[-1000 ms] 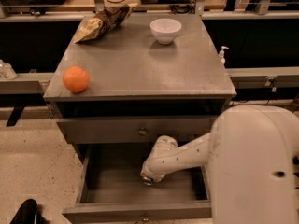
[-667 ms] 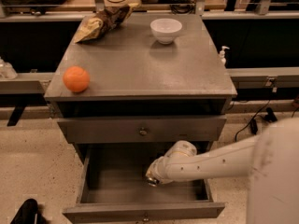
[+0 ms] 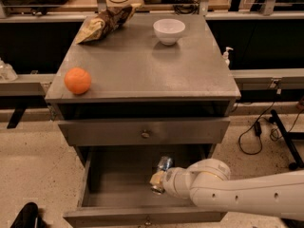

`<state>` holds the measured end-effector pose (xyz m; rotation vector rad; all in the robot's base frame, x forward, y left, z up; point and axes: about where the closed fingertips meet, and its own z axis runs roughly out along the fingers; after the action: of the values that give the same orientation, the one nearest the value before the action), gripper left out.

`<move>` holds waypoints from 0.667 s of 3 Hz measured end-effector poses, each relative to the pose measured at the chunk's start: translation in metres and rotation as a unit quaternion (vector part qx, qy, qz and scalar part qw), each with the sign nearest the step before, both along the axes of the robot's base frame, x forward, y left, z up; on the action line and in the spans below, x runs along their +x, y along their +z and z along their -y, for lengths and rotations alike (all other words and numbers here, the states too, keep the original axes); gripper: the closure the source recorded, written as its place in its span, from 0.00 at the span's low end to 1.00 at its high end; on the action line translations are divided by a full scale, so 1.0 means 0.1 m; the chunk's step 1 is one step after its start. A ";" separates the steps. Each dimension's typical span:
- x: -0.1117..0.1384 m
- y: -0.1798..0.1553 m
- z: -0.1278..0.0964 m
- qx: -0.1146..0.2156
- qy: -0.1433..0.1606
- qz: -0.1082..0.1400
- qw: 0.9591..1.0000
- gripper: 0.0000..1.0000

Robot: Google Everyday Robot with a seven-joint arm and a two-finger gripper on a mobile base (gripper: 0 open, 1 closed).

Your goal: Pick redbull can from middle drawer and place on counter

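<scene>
Reaching in from the 4 o'clock edge of the view, the white arm (image 3: 247, 196) lies low and nearly level. Its wrist sits inside the open middle drawer (image 3: 86, 186), which is pulled out at the 6 o'clock side of the cabinet. A second ago the arm's bulky upper part filled the whole 4 to 5 o'clock corner and rose as high as the drawer front above. It has since sunk and stretched out, so more floor and the black cables (image 3: 259, 132) show at 3 o'clock.

The gripper (image 3: 158, 178) has risen and stays over the right half of the drawer floor. The redbull can (image 3: 165, 163) now shows just at the gripper's 1 o'clock, held at its tip. It is held tilted, above the drawer floor. In the earlier pictures no can could be seen there. The gripper is closed on the can.

The closed upper drawer front (image 3: 104, 133) with its small knob (image 3: 145, 134) is as before.

On the counter (image 3: 142, 65) nothing has moved:
- The orange ball (image 3: 77, 80) rests near the 8 o'clock corner.
- The white bowl (image 3: 169, 31) sits towards 1 o'clock.
- The crumpled brown bag (image 3: 104, 23) lies at 11 o'clock.

A small white pump bottle (image 3: 226, 56) stands just off the counter's 3 o'clock edge.
</scene>
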<state>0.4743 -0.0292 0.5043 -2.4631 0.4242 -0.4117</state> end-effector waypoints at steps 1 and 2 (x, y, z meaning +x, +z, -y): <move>-0.30 0.28 -0.38 0.054 0.060 0.042 0.996 1.00; -0.26 0.32 -0.40 0.062 0.057 0.045 0.995 1.00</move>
<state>0.4482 0.0105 0.5358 -2.3259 0.2621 -0.4339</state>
